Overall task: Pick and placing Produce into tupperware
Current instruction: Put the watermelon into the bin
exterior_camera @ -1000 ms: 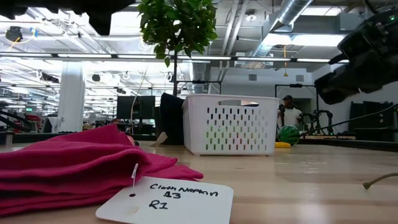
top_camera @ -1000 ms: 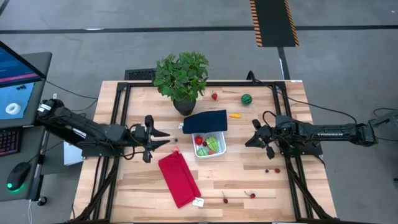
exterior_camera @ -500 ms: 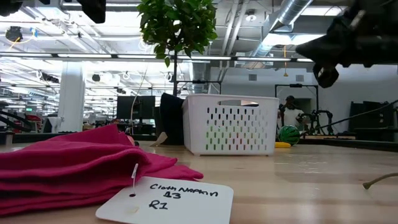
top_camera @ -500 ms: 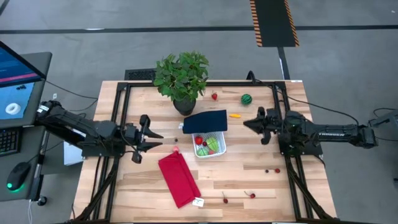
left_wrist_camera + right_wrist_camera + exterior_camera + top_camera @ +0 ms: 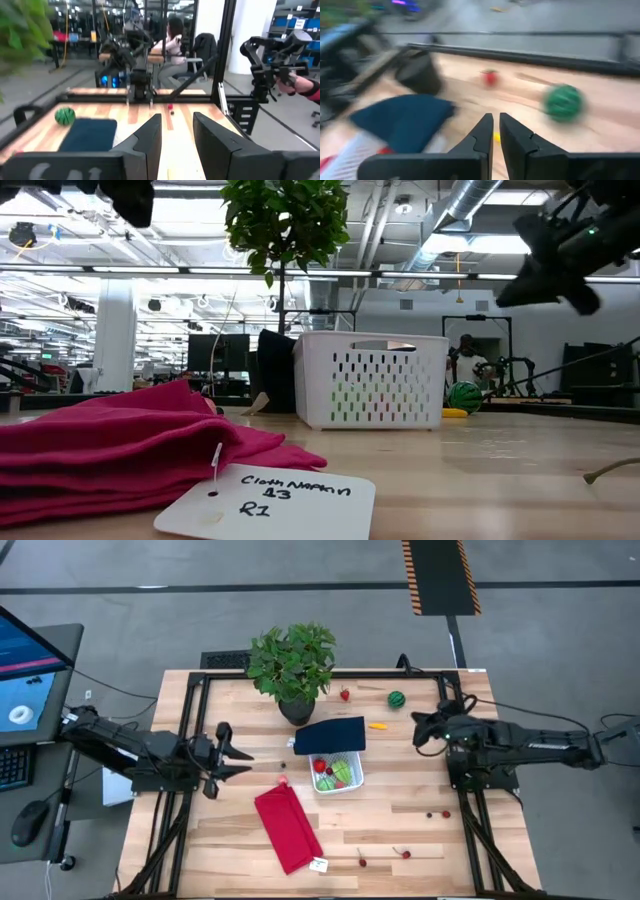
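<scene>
The white tupperware (image 5: 338, 777) stands mid-table with green and red produce in it. A navy cloth (image 5: 330, 735) lies at its far side, overlapping the rim. A strawberry (image 5: 345, 695), a striped green ball (image 5: 397, 699) and an orange piece (image 5: 377, 725) lie toward the far edge. Tiny red berries (image 5: 438, 813) lie near the right side. My left gripper (image 5: 243, 763) hovers open left of the tupperware, nothing between its fingers (image 5: 150, 140). My right gripper (image 5: 418, 730) hangs shut, raised, right of the navy cloth; its wrist view shows the ball (image 5: 563, 102) and strawberry (image 5: 490, 77) ahead.
A potted plant (image 5: 292, 665) stands at the far edge behind the navy cloth. A red cloth (image 5: 287, 828) with a white tag (image 5: 265, 500) lies near the front edge. More berries (image 5: 384, 858) sit at the front. People and equipment show beyond the table.
My left gripper has drawn back toward the table's left edge, staying level and open. My right gripper has risen and swung toward the far edge, rolling about its own axis and tipping its fingers upward toward level. Nothing on the table has moved.
</scene>
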Controlling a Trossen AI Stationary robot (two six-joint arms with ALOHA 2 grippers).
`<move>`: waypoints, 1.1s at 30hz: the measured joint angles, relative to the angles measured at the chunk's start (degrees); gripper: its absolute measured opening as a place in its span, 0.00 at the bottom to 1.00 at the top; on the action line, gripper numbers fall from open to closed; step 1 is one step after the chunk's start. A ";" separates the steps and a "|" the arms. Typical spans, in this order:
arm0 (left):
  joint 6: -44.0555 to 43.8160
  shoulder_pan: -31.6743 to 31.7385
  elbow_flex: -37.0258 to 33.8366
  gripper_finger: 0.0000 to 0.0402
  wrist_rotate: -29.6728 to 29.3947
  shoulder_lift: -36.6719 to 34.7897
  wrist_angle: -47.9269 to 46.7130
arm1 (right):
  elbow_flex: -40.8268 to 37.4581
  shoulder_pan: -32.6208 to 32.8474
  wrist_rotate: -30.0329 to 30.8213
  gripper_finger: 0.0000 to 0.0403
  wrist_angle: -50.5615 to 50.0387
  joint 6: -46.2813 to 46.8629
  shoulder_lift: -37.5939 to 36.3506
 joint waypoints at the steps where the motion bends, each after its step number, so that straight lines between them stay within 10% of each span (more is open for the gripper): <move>1: -0.80 0.00 0.00 0.25 0.01 0.04 -0.54 | 1.21 0.44 2.17 0.13 -3.73 3.42 0.43; 18: -1.61 0.10 0.04 0.25 1.24 0.49 -6.65 | 3.47 5.63 0.44 0.13 -10.03 10.51 2.24; 33: 1.79 3.52 -12.84 0.25 2.55 -23.52 -5.20 | 3.54 9.19 13.45 0.13 -9.53 11.67 4.54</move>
